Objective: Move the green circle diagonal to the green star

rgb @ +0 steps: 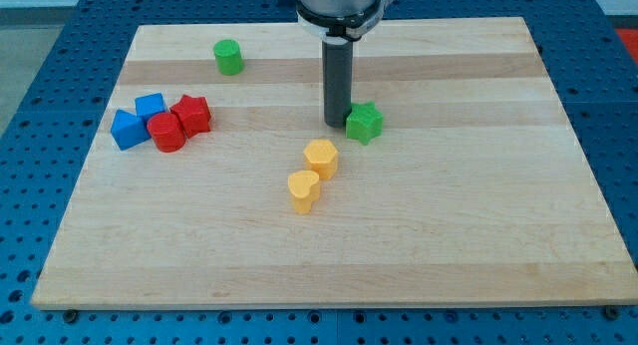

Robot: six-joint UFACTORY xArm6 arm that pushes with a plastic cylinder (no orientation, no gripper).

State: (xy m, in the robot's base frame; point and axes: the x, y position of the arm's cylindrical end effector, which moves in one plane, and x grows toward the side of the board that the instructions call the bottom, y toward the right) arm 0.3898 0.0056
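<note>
The green circle (228, 57) stands near the view's top left of the wooden board (469, 235). The green star (364, 122) sits near the board's middle, right of centre. My tip (335, 122) rests on the board just left of the green star, touching or nearly touching it. The tip is far to the right of and below the green circle.
A yellow hexagon (321, 159) and a yellow heart-like block (304, 191) lie below the tip. At the view's left sit a cluster of two blue blocks (128, 129) (151, 107) and two red blocks (166, 132) (190, 115).
</note>
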